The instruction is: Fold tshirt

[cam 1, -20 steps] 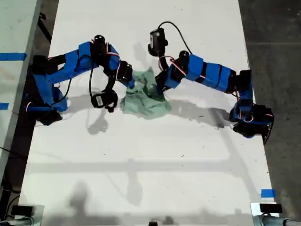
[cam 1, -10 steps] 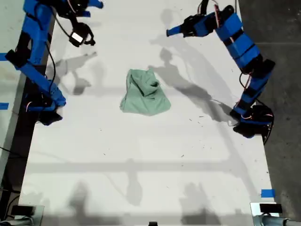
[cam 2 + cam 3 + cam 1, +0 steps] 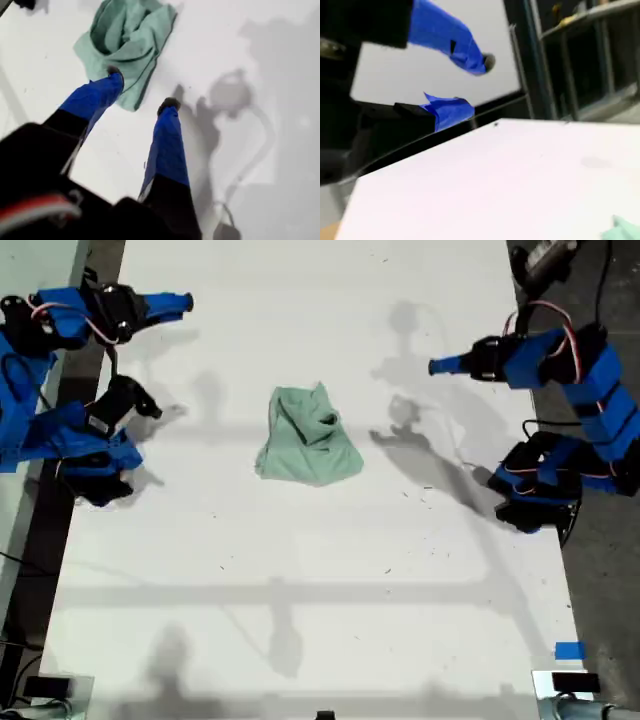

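The pale mint-green tshirt (image 3: 308, 440) lies bunched in a crumpled heap on the white table (image 3: 300, 580), slightly above the middle of the exterior view. My first gripper (image 3: 445, 367), on the arm at the exterior view's right, hangs open in the air and points toward the shirt, well apart from it. Its wrist view shows the tshirt (image 3: 126, 42) just beyond my first gripper (image 3: 142, 90), nothing between the fingers. My second gripper (image 3: 175, 305), at the exterior view's upper left, is raised and open. In its wrist view my second gripper (image 3: 476, 85) is empty, and only a tshirt corner (image 3: 625, 231) shows.
Both arm bases stand at the table's side edges in the exterior view. A blue tape mark (image 3: 569, 650) sits near the exterior view's lower right. Dark floor borders the table on that side. Dark shelving (image 3: 580, 60) stands beyond the table edge in the second wrist view.
Both grippers were at the tshirt a second ago. They have let go, lifted and swung back toward the table's sides. The shirt stays in its crumpled heap.
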`<action>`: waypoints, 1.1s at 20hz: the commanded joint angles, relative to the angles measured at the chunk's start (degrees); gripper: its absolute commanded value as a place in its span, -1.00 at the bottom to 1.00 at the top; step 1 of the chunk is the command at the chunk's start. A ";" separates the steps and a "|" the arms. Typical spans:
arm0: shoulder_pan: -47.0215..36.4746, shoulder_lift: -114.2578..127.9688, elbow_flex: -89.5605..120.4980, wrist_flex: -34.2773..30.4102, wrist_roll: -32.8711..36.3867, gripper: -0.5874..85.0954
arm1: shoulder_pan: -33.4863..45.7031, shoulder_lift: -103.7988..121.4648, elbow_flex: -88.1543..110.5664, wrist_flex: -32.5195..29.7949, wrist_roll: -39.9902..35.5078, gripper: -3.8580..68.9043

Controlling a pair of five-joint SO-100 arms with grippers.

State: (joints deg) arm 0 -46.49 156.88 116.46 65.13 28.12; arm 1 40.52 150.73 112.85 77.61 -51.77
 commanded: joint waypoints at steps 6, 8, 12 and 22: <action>29.36 27.07 46.32 -18.46 -19.60 -0.98 | -30.94 49.31 49.39 -1.05 24.87 -0.93; 31.73 35.42 53.79 -15.82 -21.80 -0.98 | -34.10 48.96 53.44 -1.67 27.51 -0.93; 33.31 48.96 65.13 -7.38 -25.31 -0.98 | -33.49 46.41 53.26 -8.96 24.61 -0.93; 32.52 49.39 66.36 -6.50 -26.72 -0.98 | -32.87 -48.43 -14.68 -33.31 6.86 -0.93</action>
State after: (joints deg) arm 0 -13.97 200.39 182.11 58.54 2.37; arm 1 8.96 121.03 119.62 44.82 -41.66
